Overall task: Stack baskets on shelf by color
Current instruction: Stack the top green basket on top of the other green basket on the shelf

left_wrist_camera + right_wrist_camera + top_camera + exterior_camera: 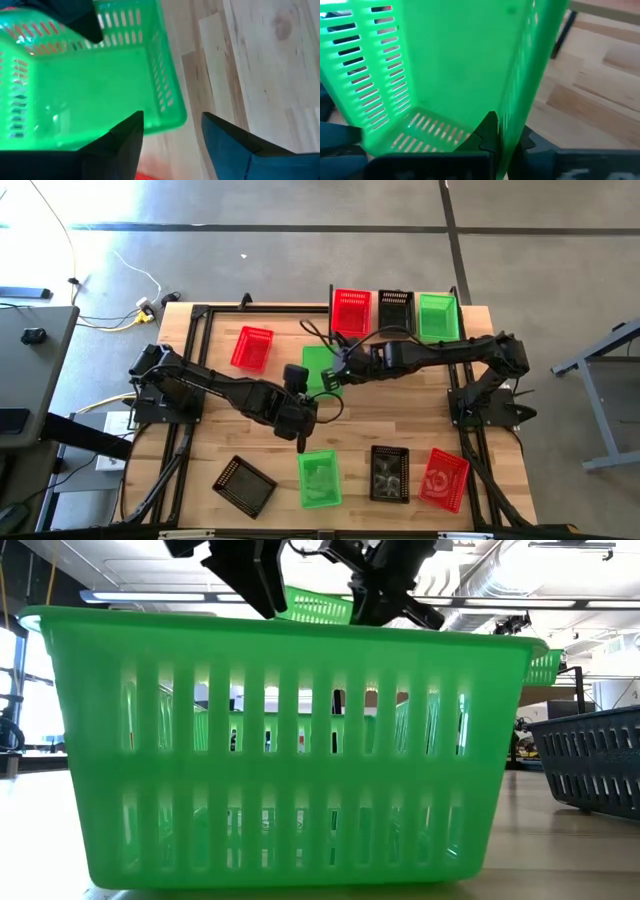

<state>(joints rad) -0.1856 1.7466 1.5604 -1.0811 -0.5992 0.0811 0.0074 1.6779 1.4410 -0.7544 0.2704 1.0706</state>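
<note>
Here the right claw [338, 370] pinches 1 wall of a green basket [318, 366] mid-tabletop [400, 420], just short of the shelf [395, 315]; the left claw [301, 442] hangs spread nearby.

Three baskets [396, 313] stand side by side on the shelf [466, 315] at the table's [400, 420] far edge, four more baskets [345, 477] line its near edge, and another basket [252, 348] sits far-left.
</note>
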